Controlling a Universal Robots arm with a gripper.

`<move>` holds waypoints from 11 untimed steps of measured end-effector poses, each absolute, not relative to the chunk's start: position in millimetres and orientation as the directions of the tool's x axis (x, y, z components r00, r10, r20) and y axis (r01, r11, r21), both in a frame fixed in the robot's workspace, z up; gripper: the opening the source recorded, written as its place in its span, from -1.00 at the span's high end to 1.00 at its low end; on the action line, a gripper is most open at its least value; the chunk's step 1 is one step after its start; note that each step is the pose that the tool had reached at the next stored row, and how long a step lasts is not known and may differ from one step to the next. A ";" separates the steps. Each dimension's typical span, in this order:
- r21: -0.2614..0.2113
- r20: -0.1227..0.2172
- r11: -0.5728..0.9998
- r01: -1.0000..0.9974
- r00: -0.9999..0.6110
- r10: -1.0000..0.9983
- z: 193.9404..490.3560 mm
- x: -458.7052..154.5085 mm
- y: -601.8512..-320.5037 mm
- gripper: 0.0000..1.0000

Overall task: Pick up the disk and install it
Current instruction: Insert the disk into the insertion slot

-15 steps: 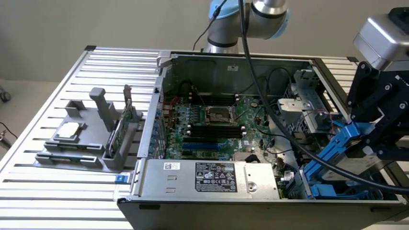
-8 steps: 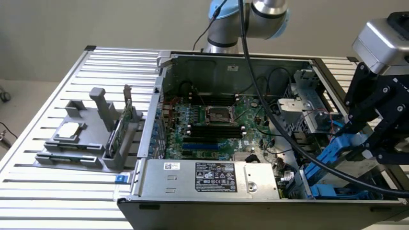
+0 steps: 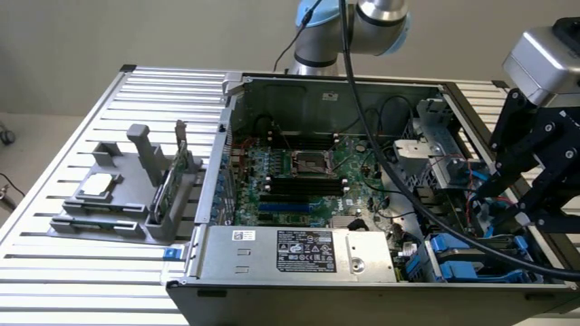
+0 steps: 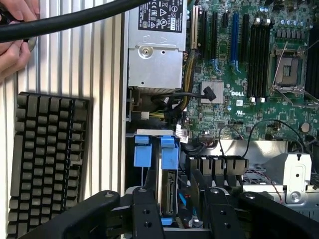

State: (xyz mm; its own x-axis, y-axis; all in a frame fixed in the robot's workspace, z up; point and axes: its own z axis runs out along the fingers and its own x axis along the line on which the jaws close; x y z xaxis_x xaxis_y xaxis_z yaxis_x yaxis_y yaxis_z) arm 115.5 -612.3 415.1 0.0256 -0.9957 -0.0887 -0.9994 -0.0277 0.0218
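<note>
The disk (image 4: 168,191) stands on edge in the drive bay at the case's corner, showing its grey metal side and the blue carrier tab (image 4: 169,149) on its end. My gripper (image 4: 182,219) hangs over it, open. One black finger (image 4: 147,216) sits close beside the disk and the other finger (image 4: 220,216) stands well clear of it. In the exterior view the gripper (image 3: 507,217) reaches down into the case's front corner on that view's right, above the blue carriers (image 3: 450,246) in the bay.
A second blue bracket (image 4: 142,153) sits beside the disk. The power supply (image 4: 157,50), motherboard (image 4: 249,59) and loose cables crowd the case. A keyboard (image 4: 47,164) lies on the slatted table, and a hand (image 4: 12,45) holds a black cable. A grey fixture (image 3: 118,197) stands outside the case.
</note>
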 end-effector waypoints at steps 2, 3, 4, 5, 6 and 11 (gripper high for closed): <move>0.022 -0.090 -0.030 -0.999 0.028 -0.996 415.1 120.3 -612.3 0.18; 0.022 -0.090 -0.031 -0.999 0.028 -0.996 415.1 122.8 -612.3 0.18; 0.022 -0.090 -0.031 -0.999 0.029 -0.996 414.6 124.4 -612.2 0.18; 0.022 -0.090 -0.032 -0.999 0.030 -0.995 413.5 125.2 -612.2 0.18; 0.022 -0.090 -0.033 -0.999 0.031 -0.995 411.9 125.7 -612.2 0.18; 0.022 -0.090 -0.037 -0.999 0.035 -0.995 402.9 127.4 -612.2 0.48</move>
